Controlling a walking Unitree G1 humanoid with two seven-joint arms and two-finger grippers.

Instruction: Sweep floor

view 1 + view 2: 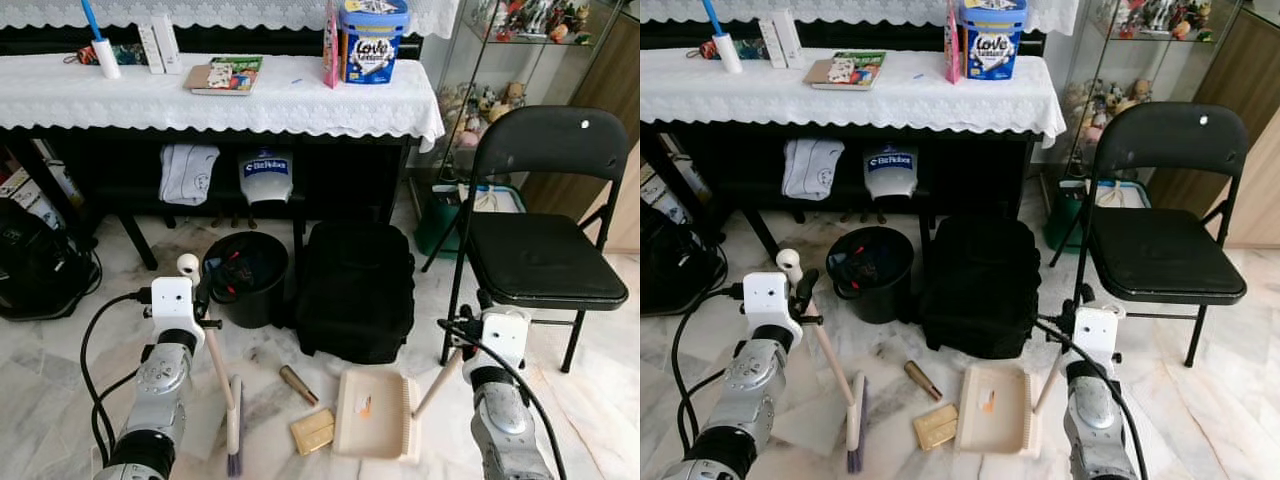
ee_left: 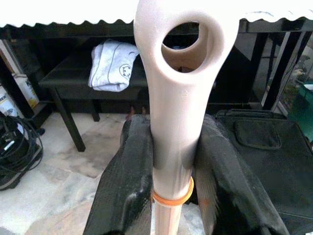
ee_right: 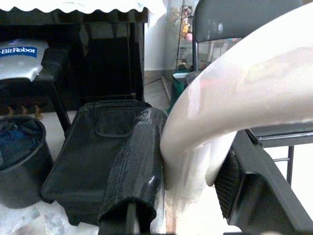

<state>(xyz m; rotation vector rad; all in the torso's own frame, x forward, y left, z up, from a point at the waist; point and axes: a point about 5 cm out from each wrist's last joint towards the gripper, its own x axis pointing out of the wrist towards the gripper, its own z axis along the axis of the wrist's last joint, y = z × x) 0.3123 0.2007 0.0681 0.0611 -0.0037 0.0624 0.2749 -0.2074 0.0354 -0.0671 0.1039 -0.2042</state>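
Left gripper (image 1: 203,290): jaws clamped on the broom (image 1: 232,425) handle, brush end down on the floor (image 1: 60,370).
Debris: brown cylinder (image 1: 298,385) and tan block (image 1: 313,431) on the floor between broom and dustpan (image 1: 373,413).
Right gripper (image 3: 186,176): jaws closed around the dustpan handle; pan flat on the floor before the black bag (image 1: 355,290).
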